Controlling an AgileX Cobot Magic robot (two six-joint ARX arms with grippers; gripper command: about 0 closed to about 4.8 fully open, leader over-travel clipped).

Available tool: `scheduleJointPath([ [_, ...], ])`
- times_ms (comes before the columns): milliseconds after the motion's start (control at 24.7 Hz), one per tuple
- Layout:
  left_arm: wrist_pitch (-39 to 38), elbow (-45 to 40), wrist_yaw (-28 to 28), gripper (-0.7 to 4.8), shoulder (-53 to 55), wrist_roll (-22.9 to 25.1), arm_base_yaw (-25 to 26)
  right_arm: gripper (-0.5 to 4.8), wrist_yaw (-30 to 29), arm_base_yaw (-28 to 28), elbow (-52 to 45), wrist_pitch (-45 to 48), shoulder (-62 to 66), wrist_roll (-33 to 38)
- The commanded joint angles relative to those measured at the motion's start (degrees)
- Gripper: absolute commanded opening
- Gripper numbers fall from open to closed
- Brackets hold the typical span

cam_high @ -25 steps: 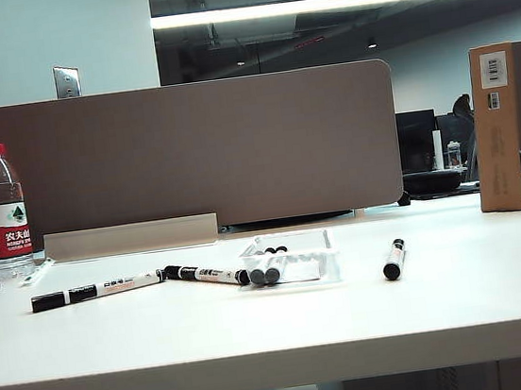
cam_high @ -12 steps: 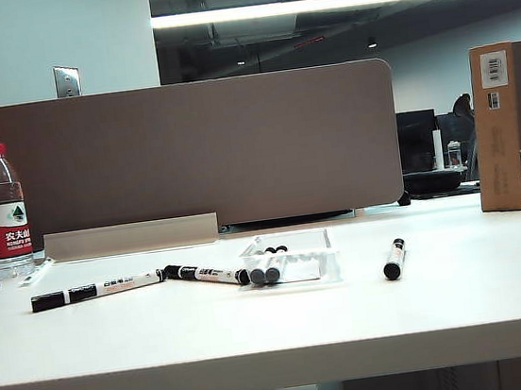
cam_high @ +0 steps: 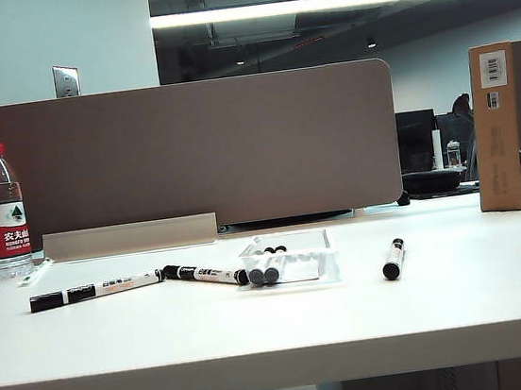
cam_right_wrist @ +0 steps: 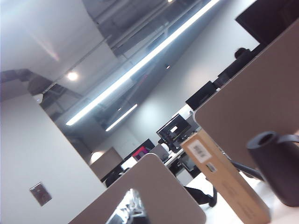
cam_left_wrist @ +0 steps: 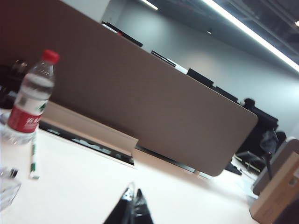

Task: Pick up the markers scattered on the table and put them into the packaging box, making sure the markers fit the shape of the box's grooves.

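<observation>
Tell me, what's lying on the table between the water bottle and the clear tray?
Two markers, seen in the exterior view: one nearer the bottle, another reaching the tray. Otherwise bare table.

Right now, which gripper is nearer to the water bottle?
Left, most likely. The left gripper, shut, is over the table with the water bottle in its view. The right gripper, shut, faces the cardboard box at the table's other end.
</observation>
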Motion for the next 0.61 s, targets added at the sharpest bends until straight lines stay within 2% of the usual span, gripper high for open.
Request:
scheduleJointPath([
  [41,1.0,5.2,4.8,-0.06,7.0,2.5,0.1,-0.02,-1.6,-0.1,6.2,-3.5,5.9,-1.4],
  [243,1.0,16.0,8.7,-0.06,24.9,4.9,0.1,-0.02,-9.7,0.0,17.3,-5.9,22.6,-6.8],
  [324,0.9,20.6,10.4,-0.06,32.0,4.9,0.1,-0.02,-15.0,0.0,22.3,-7.2,30.0,-6.8],
  [365,0.7,24.4,13.0,-0.06,37.4,4.9,0.1,-0.02,-21.7,0.2,27.3,-7.7,37.9,-6.8],
  [405,0.8,27.9,14.7,-0.06,42.6,4.9,0.1,-0.02,-26.6,0.6,32.0,-9.2,44.8,-6.6],
  [567,1.4,33.1,16.3,-0.06,51.1,4.9,-0.2,-0.02,-31.5,3.4,43.7,-19.2,59.8,-6.7],
  [608,1.3,34.7,16.1,-0.05,54.4,4.8,-0.3,-0.02,-33.2,4.9,48.9,-24.7,66.3,-6.7],
])
